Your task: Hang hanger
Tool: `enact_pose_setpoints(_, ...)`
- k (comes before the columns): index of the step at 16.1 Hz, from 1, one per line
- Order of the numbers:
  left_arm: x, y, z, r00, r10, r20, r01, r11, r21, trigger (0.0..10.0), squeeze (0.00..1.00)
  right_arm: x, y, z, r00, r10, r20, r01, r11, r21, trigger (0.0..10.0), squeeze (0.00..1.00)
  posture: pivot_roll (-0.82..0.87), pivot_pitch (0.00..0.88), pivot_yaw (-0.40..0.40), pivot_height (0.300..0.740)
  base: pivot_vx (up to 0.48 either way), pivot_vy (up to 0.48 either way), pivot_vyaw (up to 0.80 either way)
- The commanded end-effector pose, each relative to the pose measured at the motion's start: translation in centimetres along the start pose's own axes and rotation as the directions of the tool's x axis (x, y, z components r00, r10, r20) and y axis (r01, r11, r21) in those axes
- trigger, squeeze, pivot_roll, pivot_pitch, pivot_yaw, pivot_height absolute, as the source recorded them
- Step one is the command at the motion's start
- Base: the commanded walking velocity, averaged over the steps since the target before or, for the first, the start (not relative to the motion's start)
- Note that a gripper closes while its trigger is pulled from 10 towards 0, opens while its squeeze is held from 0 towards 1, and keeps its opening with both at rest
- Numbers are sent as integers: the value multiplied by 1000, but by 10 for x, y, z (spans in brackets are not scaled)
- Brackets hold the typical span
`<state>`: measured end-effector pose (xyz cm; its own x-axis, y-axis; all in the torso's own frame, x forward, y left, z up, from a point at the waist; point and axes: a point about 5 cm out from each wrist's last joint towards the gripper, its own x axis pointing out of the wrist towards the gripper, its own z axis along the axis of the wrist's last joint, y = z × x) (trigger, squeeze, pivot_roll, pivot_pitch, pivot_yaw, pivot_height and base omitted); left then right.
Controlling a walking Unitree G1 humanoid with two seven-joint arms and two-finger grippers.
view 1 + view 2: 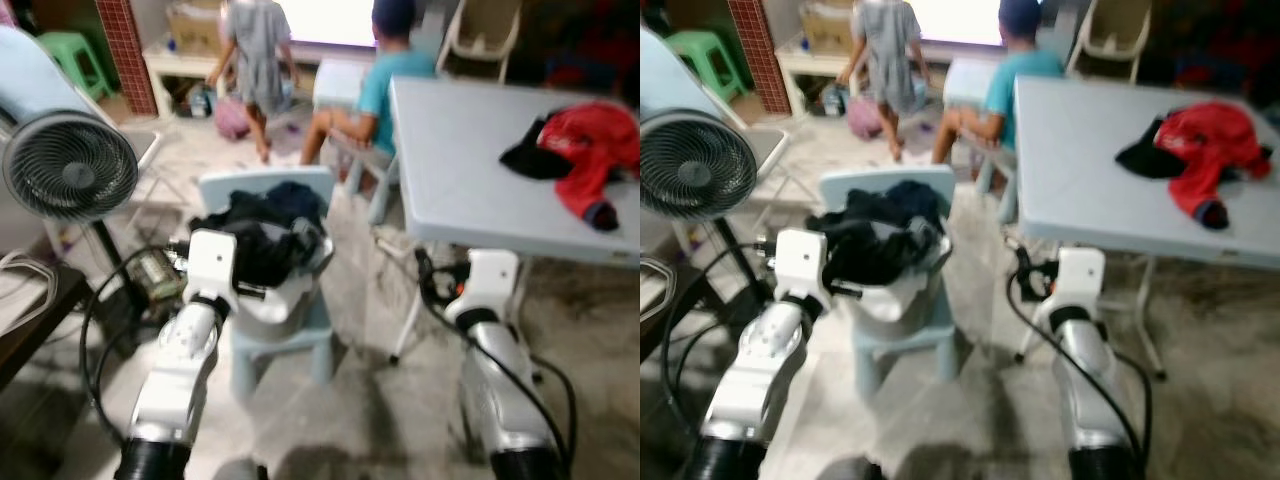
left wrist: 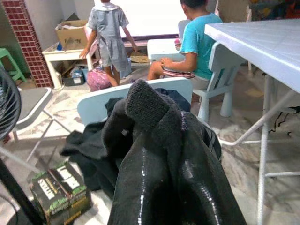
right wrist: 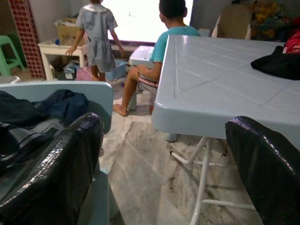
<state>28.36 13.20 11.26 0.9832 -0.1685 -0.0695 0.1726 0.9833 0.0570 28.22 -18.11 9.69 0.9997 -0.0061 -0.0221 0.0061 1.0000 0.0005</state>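
Showing pale blue on the small chair point(image 1: 262, 190) and dark navy and black in the clothes point(image 1: 262, 232) heaped on it. Lying red and black on the pale grey-blue table point(image 1: 450, 160): a crumpled garment point(image 1: 585, 150). Standing in red-brown brick pattern, a pillar point(image 1: 125, 50); glowing green, a stool point(image 1: 75, 58); wearing teal, a seated person point(image 1: 385, 85); wearing grey, a standing person point(image 1: 255, 50).

a pale blue plastic chair point(image 1: 265, 190) stands on the mottled floor point(image 1: 370, 400), its seat heaped with dark clothes point(image 1: 262, 232). just beside it, a light grey folding table point(image 1: 460, 160) carries a red garment point(image 1: 590, 150) lying against a black one point(image 1: 528, 155) (both near its far edge).
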Motion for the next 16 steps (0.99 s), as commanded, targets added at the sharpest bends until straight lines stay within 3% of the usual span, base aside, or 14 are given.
enact_pose_setpoints(1, 4, -8, 9, 998, -49, 40, 51, 998, -37, 10000, 0, 0, -1, -1, 1000, 2, -16, -2, 1000, -8, 10000, 0, -26, 11, -7, 740, 0, 0, -800)
enact_pose_setpoints(3, 7, -23, 31, 985, -136, 108, 146, 985, -91, 10000, 0, 0, -1, -1, 1000, 2, -17, -2, 1000, -6, 10000, 0, -32, 20, -6, 740, 0, 0, -800)
enact_pose_setpoints(5, 10, -38, 49, 964, -210, 161, 223, 973, -63, 10000, 0, 0, -1, 0, 1000, -2, -17, 2, 1000, 11, 10000, 0, -28, 27, -6, 740, 0, 0, -800)
enact_pose_setpoints(6, 9, -53, 63, 936, -287, 205, 302, 952, -47, 10000, 0, 1, 0, 1, 1000, 2, -14, -1, 1000, 7, 10000, 0, -29, 33, -5, 740, 0, 0, -800)
enact_pose_setpoints(8, 8, -65, 71, 910, -346, 228, 371, 925, -78, 10000, 0, 1, 2, 1, 1000, 2, -15, -2, 1000, 8, 10000, 0, -27, 39, -4, 740, 0, 0, -800)
enact_pose_setpoints(9, 3, -82, 84, 866, -427, 260, 475, 864, -165, 10000, 0, 0, 3, 1, 1000, 3, -15, -3, 1000, 9, 10000, 0, -28, 41, -3, 740, 0, 0, -800)
enact_pose_setpoints(10, 2, -85, 87, 855, -445, 268, 499, 847, -185, 10000, 0, 0, 3, 1, 1000, 4, -16, -3, 1000, 9, 10000, 0, -28, 41, -3, 740, 0, 0, -800)
enact_pose_setpoints(12, 1, -93, 82, 841, -485, 239, 530, 827, -188, 10000, 0, 0, 4, 1, 1000, 2, -16, -2, 1000, 9, 10000, 0, -25, 39, 0, 740, 0, 0, -800)
enact_pose_setpoints(13, 3, -88, 61, 864, -481, 149, 501, 851, -158, 10000, 0, 3, 4, 1, 1000, -2, -14, 2, 1000, 7, 10000, 0, -24, 39, 2, 740, 0, 0, -800)
enact_pose_setpoints(16, 3, -64, 27, 923, -384, 27, 383, 909, -164, 10000, 0, 4, 0, 1, 1000, -20, -17, 20, 1000, -10, 10000, 0, -16, 41, 1, 740, 0, 0, -800)
